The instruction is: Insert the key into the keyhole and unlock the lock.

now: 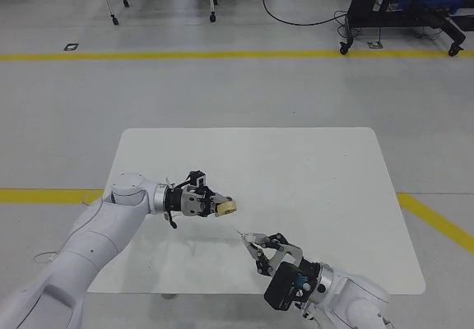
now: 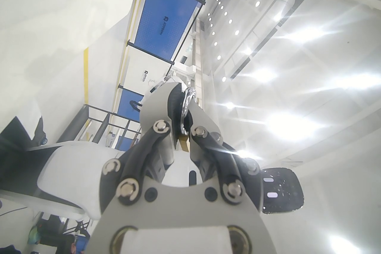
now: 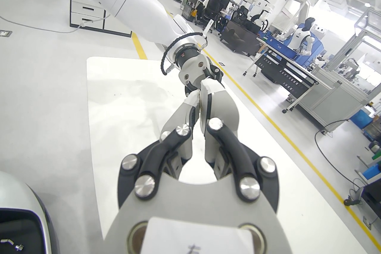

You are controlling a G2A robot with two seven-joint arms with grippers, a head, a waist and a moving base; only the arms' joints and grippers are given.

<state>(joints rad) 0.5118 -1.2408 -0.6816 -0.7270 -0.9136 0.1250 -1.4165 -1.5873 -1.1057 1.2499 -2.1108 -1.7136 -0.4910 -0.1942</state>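
Above the white table (image 1: 319, 173), my left gripper (image 1: 219, 204) is shut on a brass padlock (image 1: 226, 207), whose body points toward the right arm. In the left wrist view the lock's silver shackle (image 2: 189, 99) sits between the fingers of the gripper (image 2: 183, 101), with a bit of brass (image 2: 184, 144) below it. My right gripper (image 1: 252, 240) is near the table's front edge, shut on a small silver key (image 1: 242, 234) whose tip points toward the lock; a short gap separates them. In the right wrist view the gripper (image 3: 200, 93) hides most of the key and faces the left gripper (image 3: 195, 70).
Both grippers are over the table's front half; its front edge (image 1: 262, 292) lies just below the right gripper. Yellow floor lines (image 1: 220, 56) run around the table, and a wheeled black cart (image 1: 401, 20) stands far back right.
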